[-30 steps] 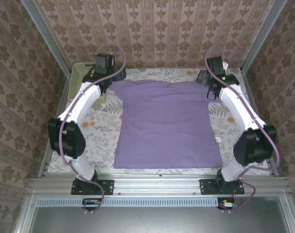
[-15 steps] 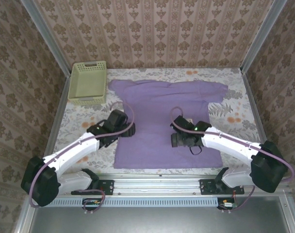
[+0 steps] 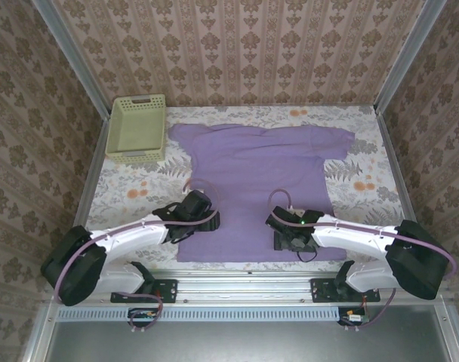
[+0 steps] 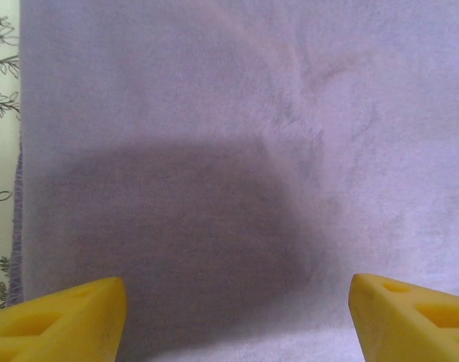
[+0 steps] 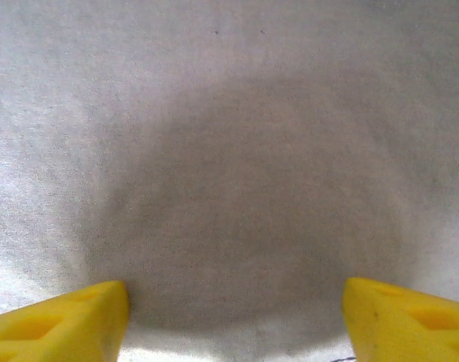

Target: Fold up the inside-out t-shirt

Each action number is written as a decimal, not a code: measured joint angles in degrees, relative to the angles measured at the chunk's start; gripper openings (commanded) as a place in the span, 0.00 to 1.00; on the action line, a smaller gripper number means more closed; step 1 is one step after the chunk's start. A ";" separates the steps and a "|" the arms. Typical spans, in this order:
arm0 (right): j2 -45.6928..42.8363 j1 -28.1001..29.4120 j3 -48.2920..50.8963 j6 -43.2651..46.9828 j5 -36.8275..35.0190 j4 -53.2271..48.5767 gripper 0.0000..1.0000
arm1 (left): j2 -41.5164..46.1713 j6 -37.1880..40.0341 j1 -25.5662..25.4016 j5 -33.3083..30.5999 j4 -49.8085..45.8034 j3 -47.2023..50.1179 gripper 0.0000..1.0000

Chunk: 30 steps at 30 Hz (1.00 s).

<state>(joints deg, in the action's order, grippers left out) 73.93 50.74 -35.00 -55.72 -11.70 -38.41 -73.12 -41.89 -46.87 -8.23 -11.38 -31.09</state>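
- Lavender cotton, spread flat: the inside-out t-shirt [image 3: 256, 181] lies in the middle of the table [image 3: 131, 188], its neck toward the far edge and its hem along the near edge.
- We see the left gripper [image 4: 237, 298] low over the shirt's near left part, its yellow fingers [image 4: 71, 313] spread wide with nothing between them but cloth.
- Its camera shows the shirt's stitched side edge [image 4: 18, 226] against the flowered table.
- The right gripper [image 5: 235, 302] hangs low over the near right part, equally wide.
- We cannot tell whether either one touches the fabric.
- A pale green basket [image 3: 137, 128] stands in the far left corner, just beside a sleeve.
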 measured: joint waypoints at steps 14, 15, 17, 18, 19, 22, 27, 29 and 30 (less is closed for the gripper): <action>-3.50 3.87 2.86 -4.85 1.25 -1.42 0.36 | -2.32 -0.20 1.20 -0.83 0.31 -0.28 0.78; -3.58 3.93 2.86 -4.98 1.25 -1.64 0.34 | -2.43 -0.20 1.20 -0.83 0.26 -0.31 0.78; -3.61 4.17 2.86 -5.53 1.22 -2.23 0.32 | -2.49 -0.20 1.20 -0.85 0.22 -0.31 0.79; -3.61 4.28 2.86 -5.77 1.22 -2.47 0.31 | -2.49 -0.17 1.20 -0.92 0.22 -0.33 0.79; -3.61 4.44 2.86 -5.86 1.22 -2.64 0.30 | -2.49 -0.17 1.20 -1.03 0.15 -0.37 0.79; -3.58 4.79 2.86 -6.03 1.20 -3.02 0.27 | -2.47 -0.20 1.20 -1.25 0.11 -0.39 0.79; -3.32 5.31 2.86 -6.03 0.98 -3.98 0.19 | -2.45 -0.17 1.20 -1.27 0.11 -0.39 0.79; -3.32 5.53 2.84 -5.99 0.72 -4.48 0.15 | -2.40 -0.17 1.20 -1.27 0.11 -0.39 0.79; -3.32 5.57 2.80 -6.03 0.52 -4.74 0.15 | -2.38 -0.17 1.20 -1.27 0.09 -0.39 0.80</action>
<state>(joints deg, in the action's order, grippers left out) 70.61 56.31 -32.21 -61.76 -11.18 -43.16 -75.50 -42.06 -45.67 -9.50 -11.29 -31.48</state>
